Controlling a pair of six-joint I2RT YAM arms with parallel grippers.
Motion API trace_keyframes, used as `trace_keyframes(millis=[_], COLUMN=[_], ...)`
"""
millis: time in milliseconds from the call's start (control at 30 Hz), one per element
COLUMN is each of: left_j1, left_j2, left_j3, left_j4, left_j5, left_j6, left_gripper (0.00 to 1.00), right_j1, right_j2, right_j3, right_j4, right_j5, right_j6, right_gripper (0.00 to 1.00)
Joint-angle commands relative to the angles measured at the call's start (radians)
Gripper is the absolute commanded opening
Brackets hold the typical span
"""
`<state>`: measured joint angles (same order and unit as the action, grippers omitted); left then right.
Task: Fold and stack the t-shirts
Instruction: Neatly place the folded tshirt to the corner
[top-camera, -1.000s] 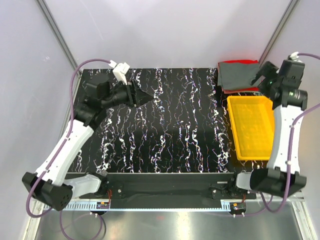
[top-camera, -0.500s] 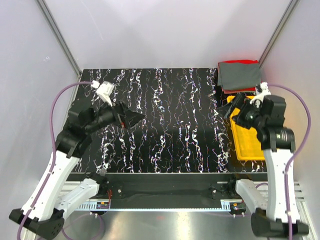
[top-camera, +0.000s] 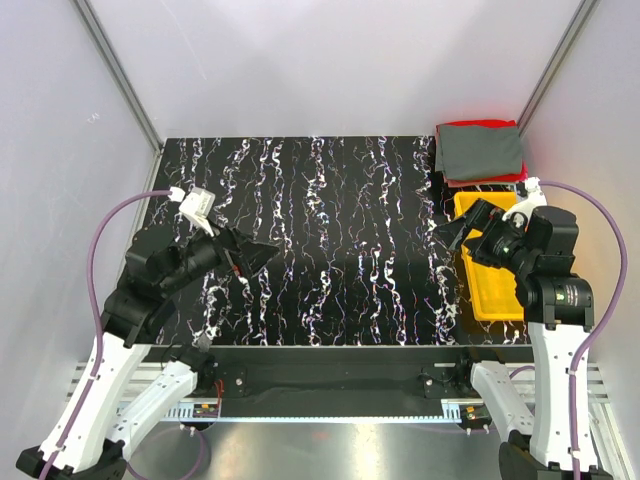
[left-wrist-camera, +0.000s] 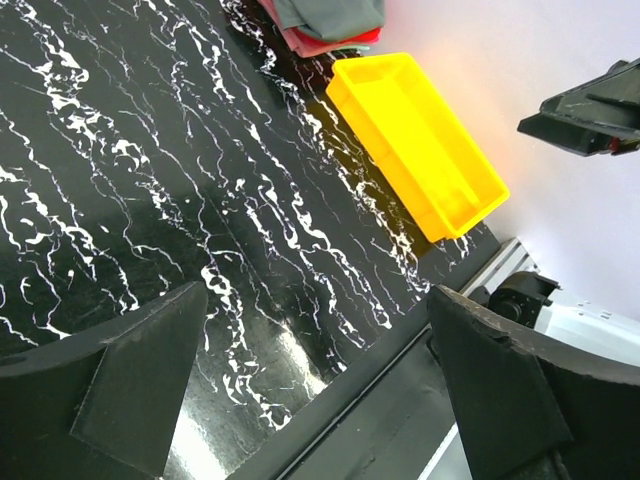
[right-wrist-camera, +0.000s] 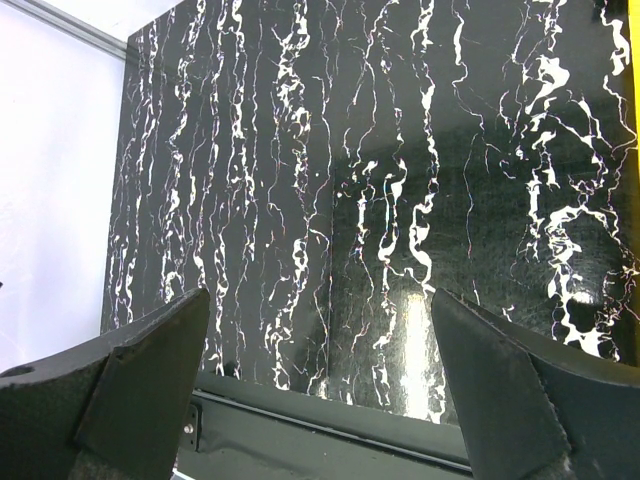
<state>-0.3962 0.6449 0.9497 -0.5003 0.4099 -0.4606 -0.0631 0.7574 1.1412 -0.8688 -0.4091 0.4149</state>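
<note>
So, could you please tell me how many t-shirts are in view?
3, stacked at the table's far right corner behind the yellow tray: a dark grey one on top, a red one beneath, a pink edge lowest. Others may be hidden.

Both arms are lifted above the worktop (top-camera: 340, 230), elbows bent, with the wrists turned inward so they face each other. The left gripper (top-camera: 262, 256) hangs over the left side with its jaws spread wide and empty (its wrist view shows nothing between them). The right gripper (top-camera: 452, 232), on the right side, points left, equally wide apart and empty.
</note>
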Motion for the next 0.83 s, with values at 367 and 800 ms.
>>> trace_keyframes(millis=[367,800], left_j1=[0.003,0.005], left_j2=[-0.014,-0.034], left_j3=[-0.017,0.003], left_j4=[0.036,0.005], left_j5=[-0.025,-0.028], left_j6=[0.01,0.013], left_gripper=[0.99,0.99], right_j1=[0.005,0.005], right_j2=[-0.027,-0.036], right_j3=[0.014,0.003], right_j4=[-0.001,0.007], right_j5=[0.013,0.026], right_j6=[-0.001,0.018], right_gripper=[1.0,1.0])
